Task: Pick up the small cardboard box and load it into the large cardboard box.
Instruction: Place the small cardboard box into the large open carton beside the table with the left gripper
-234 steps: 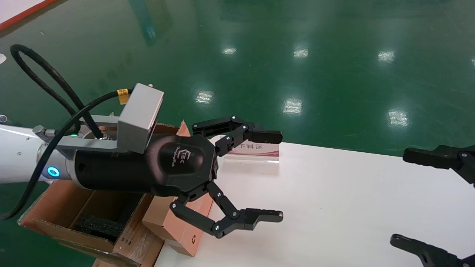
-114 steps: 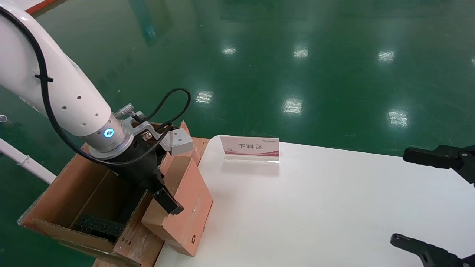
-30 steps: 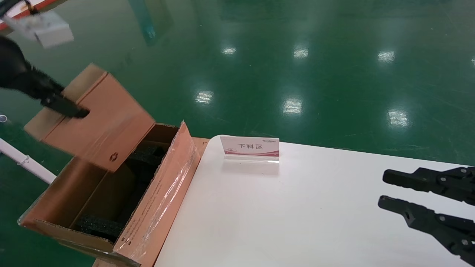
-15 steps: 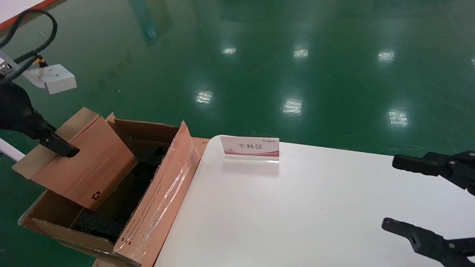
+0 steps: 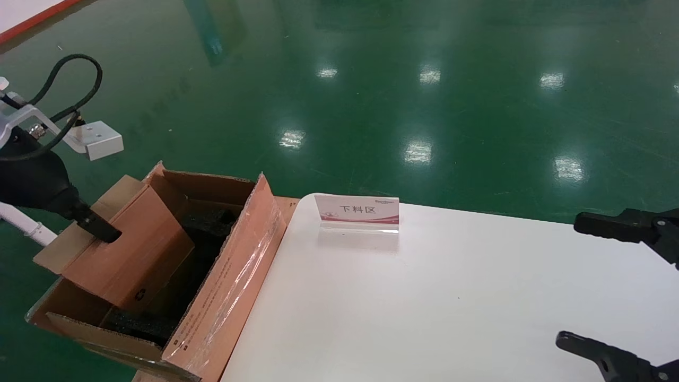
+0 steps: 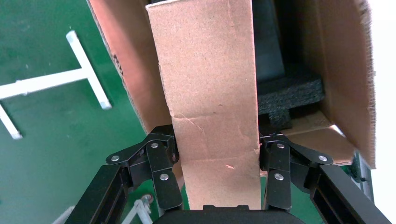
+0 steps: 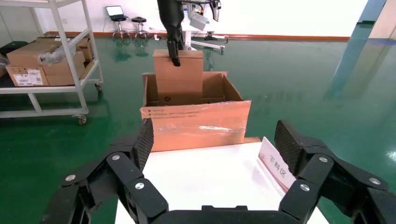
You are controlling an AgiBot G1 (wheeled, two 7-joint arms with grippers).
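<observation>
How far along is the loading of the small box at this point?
Done: the small box is off the table and partly lowered into the large box. In hand: the left gripper is clamped on it, with its upper part above the large box's rim. Left: lower it fully, let go and withdraw. The right gripper waits open over the table.

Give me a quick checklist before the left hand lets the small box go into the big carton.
1. Left hand clamped on the small cardboard box: ok.
2. Box's lower end inside the large cardboard box: ok.
3. Box level: ok.
4. Box resting on the black foam blocks: cannot tell.
5. Right hand clear of the carton, open over the white table: ok.
</observation>
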